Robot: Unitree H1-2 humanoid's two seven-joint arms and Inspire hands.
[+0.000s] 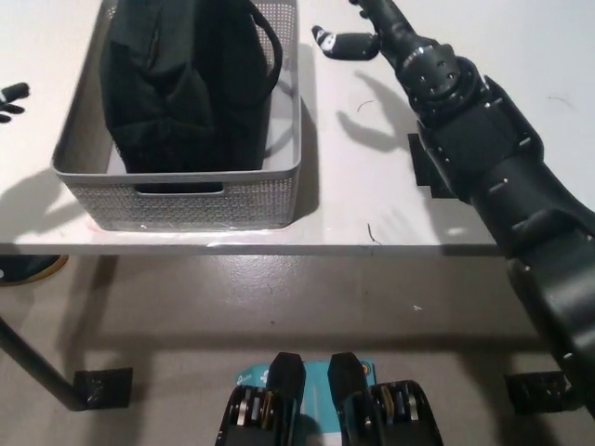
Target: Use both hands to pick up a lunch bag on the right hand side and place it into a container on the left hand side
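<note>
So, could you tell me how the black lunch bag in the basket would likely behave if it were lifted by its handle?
The black lunch bag looks like soft fabric with creased sides, so it would probably sag. Its looped handle arches loosely and may flop. It sits loosely in the grey basket and probably wouldn't drag it.

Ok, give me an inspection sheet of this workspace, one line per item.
Surface: white table, bare at the front edge.
Job's things: black lunch bag sits inside the grey container, handle up at the right.
Clutter: black tape patch, partly under the right arm.
Hands: right hand is open above the table, right of the container, holding nothing; left hand only shows fingertips at the left edge.
Cables: nothing seen.
Surroundings: grey floor, table leg with a taped foot.
</note>
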